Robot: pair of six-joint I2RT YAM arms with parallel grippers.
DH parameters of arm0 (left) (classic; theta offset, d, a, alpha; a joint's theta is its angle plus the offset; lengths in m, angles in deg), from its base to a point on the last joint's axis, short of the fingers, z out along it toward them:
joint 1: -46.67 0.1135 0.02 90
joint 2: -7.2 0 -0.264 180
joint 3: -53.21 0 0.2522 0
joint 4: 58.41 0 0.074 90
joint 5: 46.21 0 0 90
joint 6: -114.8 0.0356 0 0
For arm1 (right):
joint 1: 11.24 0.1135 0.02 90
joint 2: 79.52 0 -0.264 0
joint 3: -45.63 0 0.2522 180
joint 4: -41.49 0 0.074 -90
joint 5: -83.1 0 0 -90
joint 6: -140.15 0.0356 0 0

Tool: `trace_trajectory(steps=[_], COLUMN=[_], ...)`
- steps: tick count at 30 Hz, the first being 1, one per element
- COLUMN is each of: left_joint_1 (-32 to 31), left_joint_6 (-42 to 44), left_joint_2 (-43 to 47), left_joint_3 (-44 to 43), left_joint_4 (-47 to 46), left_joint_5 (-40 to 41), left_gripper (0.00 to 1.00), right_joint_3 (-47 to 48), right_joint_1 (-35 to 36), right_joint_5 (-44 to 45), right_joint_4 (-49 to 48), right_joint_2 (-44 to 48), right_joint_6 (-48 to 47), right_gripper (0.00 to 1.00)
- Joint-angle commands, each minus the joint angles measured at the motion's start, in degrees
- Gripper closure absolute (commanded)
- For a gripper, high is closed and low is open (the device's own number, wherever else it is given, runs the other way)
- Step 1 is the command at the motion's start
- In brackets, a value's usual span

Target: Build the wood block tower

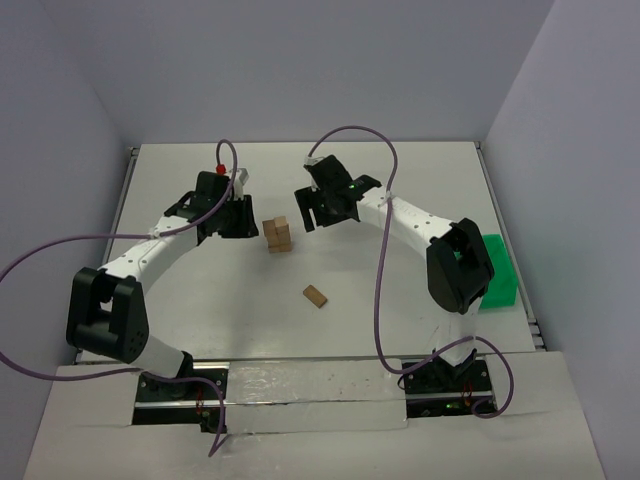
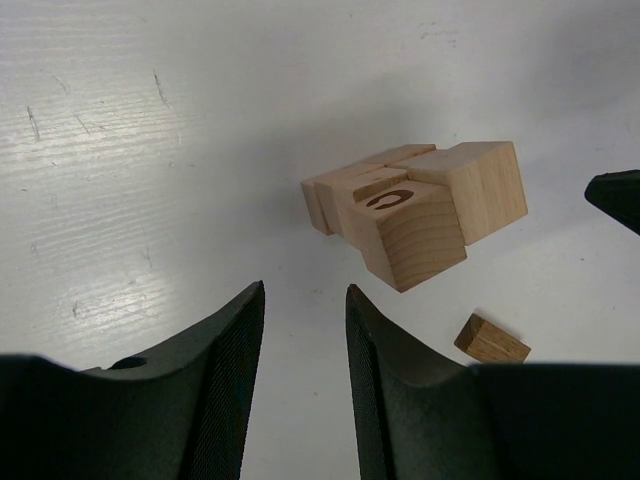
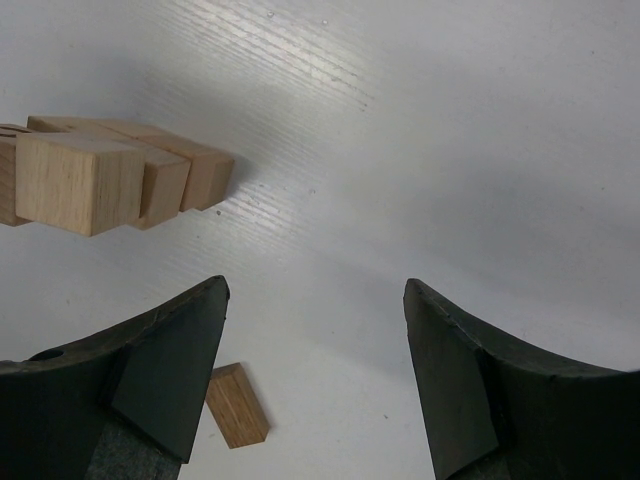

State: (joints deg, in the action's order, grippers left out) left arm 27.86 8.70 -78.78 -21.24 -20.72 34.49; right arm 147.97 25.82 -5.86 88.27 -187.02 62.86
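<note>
The wood block tower (image 1: 279, 235) is a small stack of light-brown blocks at mid-table. In the left wrist view the tower (image 2: 415, 215) has a top cube printed with a dark mark. One flat darker block (image 1: 316, 296) lies loose on the table in front of it. My left gripper (image 1: 246, 216) hovers just left of the stack, its fingers (image 2: 232, 360) a narrow gap apart with only table between them. Just right of the stack is my right gripper (image 1: 306, 209), wide open and empty. The right wrist view shows the tower (image 3: 100, 175) at upper left and the loose block (image 3: 237, 405) by the left finger.
A green plastic bin (image 1: 497, 270) stands at the table's right edge, beside the right arm's elbow. Purple cables loop above both arms. The table's white walls close in the back and both sides.
</note>
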Motion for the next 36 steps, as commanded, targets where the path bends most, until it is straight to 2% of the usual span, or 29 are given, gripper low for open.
trace_trajectory(steps=[1, 36], left_joint_1=[-0.3, -0.7], left_joint_6=[-0.9, -2.4], left_joint_2=[-1.5, -3.9], left_joint_3=[-2.6, -4.6], left_joint_4=[-1.8, -4.1], left_joint_5=[-1.4, -1.0], left_gripper=[0.55, 0.48], right_joint_3=[1.0, 1.6], right_joint_1=[-0.6, -0.8], right_joint_5=[0.0, -0.6], right_joint_4=[-1.6, -1.6], right_joint_2=[2.1, 1.4], right_joint_6=[-0.2, -0.1], right_gripper=[0.22, 0.19])
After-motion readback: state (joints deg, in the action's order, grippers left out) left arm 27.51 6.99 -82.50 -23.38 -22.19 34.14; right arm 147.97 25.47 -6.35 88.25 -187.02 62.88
